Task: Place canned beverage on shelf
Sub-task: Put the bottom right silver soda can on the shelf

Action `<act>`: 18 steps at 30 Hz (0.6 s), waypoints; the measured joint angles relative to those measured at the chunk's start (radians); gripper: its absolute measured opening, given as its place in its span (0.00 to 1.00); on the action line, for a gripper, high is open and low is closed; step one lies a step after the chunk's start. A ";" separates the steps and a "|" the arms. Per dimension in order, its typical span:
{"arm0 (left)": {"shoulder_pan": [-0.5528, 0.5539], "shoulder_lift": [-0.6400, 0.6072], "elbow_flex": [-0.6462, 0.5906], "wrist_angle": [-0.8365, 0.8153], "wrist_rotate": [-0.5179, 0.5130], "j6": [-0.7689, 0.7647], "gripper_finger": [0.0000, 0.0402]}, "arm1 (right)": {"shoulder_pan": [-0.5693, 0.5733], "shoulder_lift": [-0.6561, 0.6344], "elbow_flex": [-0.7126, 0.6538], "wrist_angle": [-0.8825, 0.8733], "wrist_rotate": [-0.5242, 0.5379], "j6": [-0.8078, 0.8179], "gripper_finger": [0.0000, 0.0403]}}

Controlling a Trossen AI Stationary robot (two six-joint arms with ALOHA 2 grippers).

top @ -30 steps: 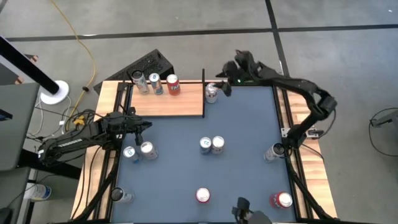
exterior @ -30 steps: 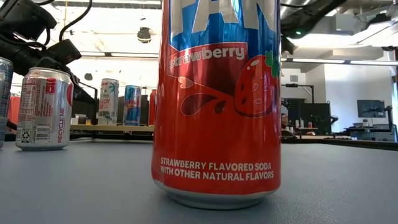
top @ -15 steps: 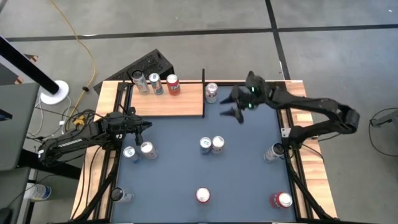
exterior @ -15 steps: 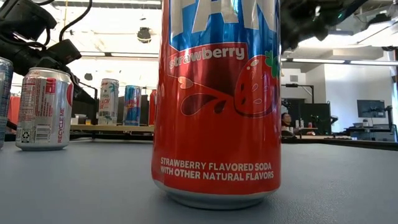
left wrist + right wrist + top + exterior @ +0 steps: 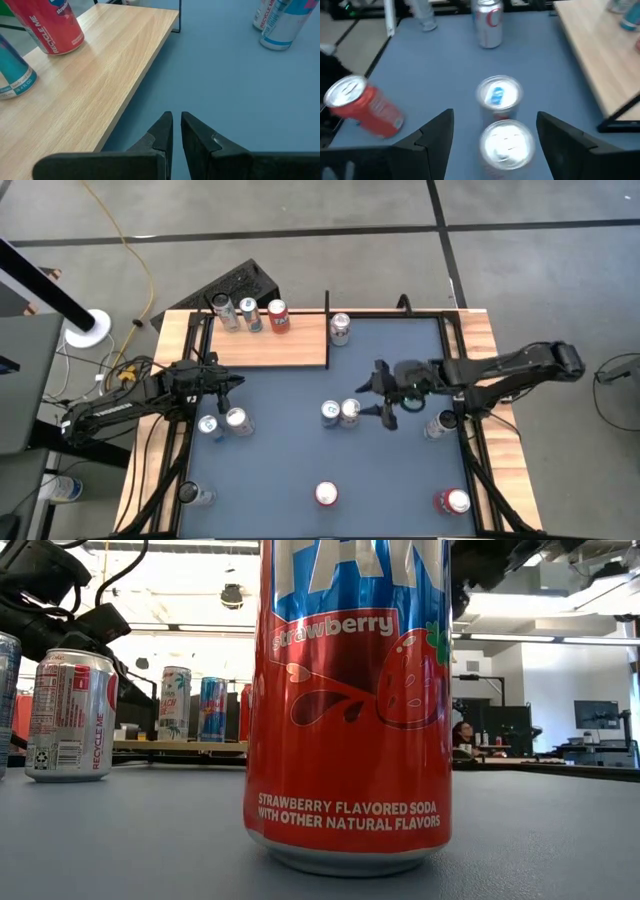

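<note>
The shelf [image 5: 270, 342], a light wood board with black posts, stands at the table's far left and bears three cans [image 5: 250, 314]. It also shows in the left wrist view [image 5: 95, 70]. A silver can [image 5: 340, 328] stands on the blue table next to the shelf's right end. Two cans [image 5: 340, 413] stand side by side at the table's middle. My right gripper [image 5: 380, 396] is open just to their right, and in its wrist view [image 5: 495, 117] the nearer can [image 5: 507, 145] lies ahead between the fingers, untouched. My left gripper [image 5: 236, 381] is shut and empty by the shelf's near edge [image 5: 172, 131].
A big red strawberry soda can [image 5: 350, 700] stands near the table's front edge, and shows from above too [image 5: 326, 493]. More cans stand at the left [image 5: 225, 421], front left [image 5: 195, 495], right [image 5: 440, 425] and front right [image 5: 452, 501].
My right gripper has left the silver can beside the shelf and swung from the table's far edge toward the near edge, ending just right of the middle pair of cans. The silver can stays upright where it was.
</note>
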 joint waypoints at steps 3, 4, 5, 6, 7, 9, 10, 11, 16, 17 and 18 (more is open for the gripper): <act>0.000 0.000 0.000 0.000 0.000 0.000 0.07 | 0.039 0.023 0.000 0.002 0.036 0.001 0.67; 0.000 0.000 0.000 0.000 0.000 0.000 0.07 | 0.044 0.031 -0.001 -0.001 0.039 0.001 0.67; 0.000 0.000 0.000 0.000 0.000 0.000 0.07 | 0.047 0.043 0.000 0.007 0.040 0.001 0.67; 0.000 0.000 0.000 0.000 0.000 0.000 0.07 | 0.049 0.055 0.001 0.012 0.040 0.001 0.67; 0.000 0.000 0.000 0.000 0.000 0.000 0.07 | 0.051 0.071 0.001 0.011 0.040 0.001 0.67; 0.000 0.000 0.000 0.000 0.000 0.000 0.07 | 0.049 0.107 0.001 0.012 0.037 -0.001 0.67; 0.000 0.000 0.000 0.000 0.000 0.000 0.07 | 0.044 0.123 0.001 0.015 0.035 -0.001 0.67; 0.000 0.000 0.000 0.000 0.000 0.000 0.07 | 0.037 0.134 0.001 0.015 0.035 0.000 0.67; 0.000 0.000 0.000 0.000 0.000 0.000 0.07 | 0.011 0.181 0.000 0.030 0.036 -0.007 0.67; 0.000 0.000 0.000 0.000 0.000 0.000 0.07 | 0.011 0.180 0.000 0.032 0.036 -0.012 0.67; 0.000 0.000 0.000 0.000 0.000 0.000 0.07 | 0.011 0.178 0.000 0.038 0.036 -0.023 0.67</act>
